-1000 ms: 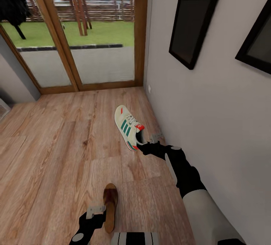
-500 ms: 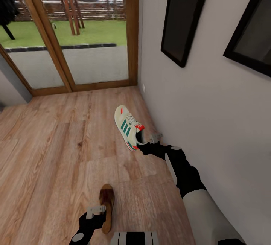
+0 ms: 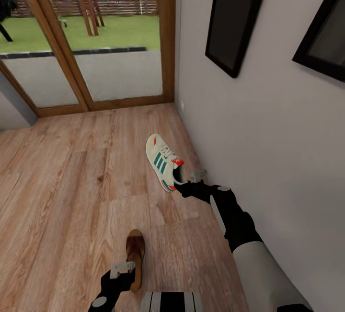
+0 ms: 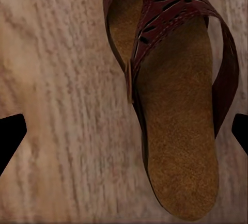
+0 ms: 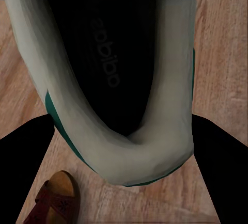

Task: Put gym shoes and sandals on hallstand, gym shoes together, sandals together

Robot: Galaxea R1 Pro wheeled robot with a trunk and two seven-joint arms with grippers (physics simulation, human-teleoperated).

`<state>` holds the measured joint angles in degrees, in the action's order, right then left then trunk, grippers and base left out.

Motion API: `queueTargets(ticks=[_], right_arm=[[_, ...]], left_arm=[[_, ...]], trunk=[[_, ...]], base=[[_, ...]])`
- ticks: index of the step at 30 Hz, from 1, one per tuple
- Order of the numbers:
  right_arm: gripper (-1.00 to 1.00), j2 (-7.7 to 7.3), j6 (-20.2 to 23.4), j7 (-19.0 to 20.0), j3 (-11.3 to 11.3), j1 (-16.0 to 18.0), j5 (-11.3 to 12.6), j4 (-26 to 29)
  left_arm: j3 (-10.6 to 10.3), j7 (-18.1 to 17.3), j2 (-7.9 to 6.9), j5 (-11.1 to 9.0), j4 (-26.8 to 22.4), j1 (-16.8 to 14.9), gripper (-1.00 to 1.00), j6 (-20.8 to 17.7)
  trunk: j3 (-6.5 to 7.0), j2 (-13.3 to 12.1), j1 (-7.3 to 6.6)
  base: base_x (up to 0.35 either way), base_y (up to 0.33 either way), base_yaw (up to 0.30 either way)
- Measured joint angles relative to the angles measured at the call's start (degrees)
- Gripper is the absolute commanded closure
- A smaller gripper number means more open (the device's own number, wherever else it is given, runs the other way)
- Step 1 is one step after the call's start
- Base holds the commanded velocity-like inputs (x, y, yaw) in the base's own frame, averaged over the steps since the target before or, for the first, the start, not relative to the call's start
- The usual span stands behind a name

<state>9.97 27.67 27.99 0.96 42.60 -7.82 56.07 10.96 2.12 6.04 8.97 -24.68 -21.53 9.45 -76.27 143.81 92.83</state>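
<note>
White leather with green stripes marks the gym shoe [image 3: 164, 162], held off the corridor floor [image 3: 72, 182] at its heel by the right end effector [image 3: 186, 183], near the grey wall [image 3: 268, 158] on the right. In the right wrist view the end effector's dark fingers sit on either side of the shoe's heel collar [image 5: 129, 146], clamped onto it, with the dark insole opening above. Nearer and to the left, the left end effector [image 3: 125, 273] is open over a brown sandal [image 3: 135, 257] on the floor; the left wrist view shows the sandal's cork footbed [image 4: 175, 146] and perforated strap between two black fingertips [image 4: 10, 133] that stand wide apart, not yet pinching the sandal.

By my reading, this is the picking step: one shoe in the right arm, the sandal still to be grasped, and no rack in sight. The next move calls for lining the left end effector up with the sandal and grasping it from the floor.

A glazed door [image 3: 96, 39] closes the far end of the corridor. A second sandal [image 5: 51, 203] peeks in at the edge of the right wrist view, cut off; it may be the same one. The sandal's rear end is hidden behind the left end effector in the head view.
</note>
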Motion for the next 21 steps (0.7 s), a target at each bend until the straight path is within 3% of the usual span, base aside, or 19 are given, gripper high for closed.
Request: queueTargets(ticks=[9,16,21], right_arm=[[1.0,0.0,0.0,0.0,0.0,0.0,-0.01,-0.08],[1.0,0.0,0.02,0.0,0.0,0.01,0.13,-0.08],[1.0,0.0,0.02,0.0,0.0,0.01,0.14,-0.08]], left_arm=[[-0.02,0.1,0.35,0.16,-0.04,-0.47,-1.0,-0.08],[-0.23,-0.15,0.58,0.18,-0.16,-0.59,-1.0,-0.16],[-2.64,-0.23,0.63,0.12,-0.22,-1.44,-1.0,-0.84]], trunk=[[-2.8,0.12,0.23],[-3.25,0.13,0.23],[-3.3,0.13,0.23]], base=[[0.0,0.0,0.0],[0.0,0.0,0.0],[0.0,0.0,0.0]])
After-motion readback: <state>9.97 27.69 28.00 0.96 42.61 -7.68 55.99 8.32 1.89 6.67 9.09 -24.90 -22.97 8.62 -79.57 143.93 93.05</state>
